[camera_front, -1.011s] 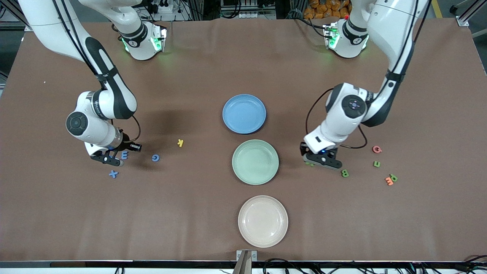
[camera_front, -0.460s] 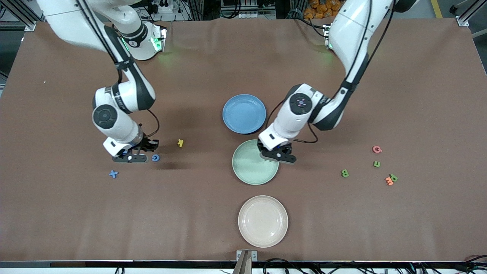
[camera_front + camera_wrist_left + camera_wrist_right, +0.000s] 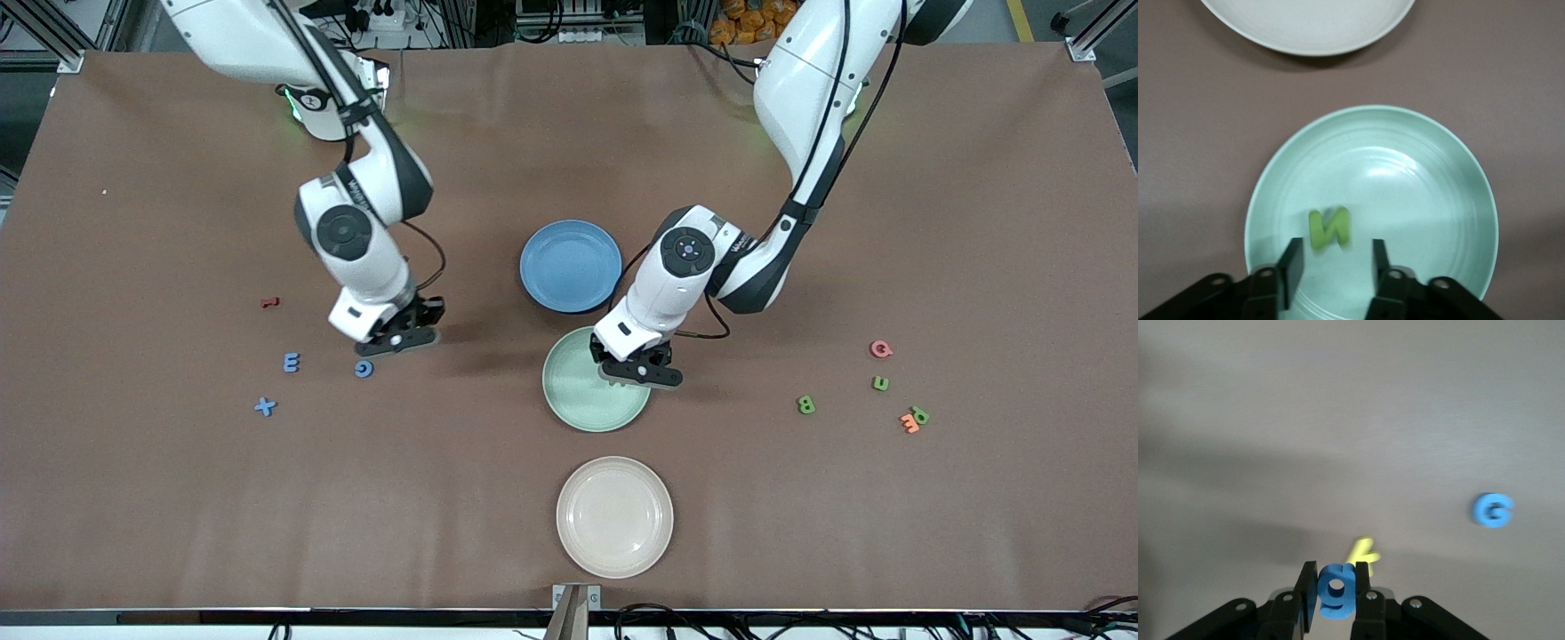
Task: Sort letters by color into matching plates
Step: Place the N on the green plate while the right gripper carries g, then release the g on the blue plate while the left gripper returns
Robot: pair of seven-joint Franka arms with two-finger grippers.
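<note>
My left gripper [image 3: 642,374] hangs open over the pale green plate [image 3: 576,396]. A green letter N [image 3: 1330,229] lies in that green plate [image 3: 1425,193], just clear of the fingers [image 3: 1293,261]. My right gripper [image 3: 397,341] is shut on a blue letter g [image 3: 1337,590] above the table, between the blue letters and the blue plate [image 3: 570,266]. A yellow letter [image 3: 1363,553] lies under it. A blue G [image 3: 364,368], E [image 3: 291,362] and X [image 3: 265,406] lie toward the right arm's end.
The cream plate [image 3: 614,516] sits nearest the front camera. A small red letter [image 3: 270,302] lies near the blue ones. Toward the left arm's end lie a green B [image 3: 806,404], a pink Q [image 3: 880,348], a small green letter [image 3: 880,383] and an orange one [image 3: 909,423].
Both arms swung toward the middle. The left gripper carried the green letter over the green plate and opened, letting it go. The right gripper lifted the blue g and moved toward the blue plate.
</note>
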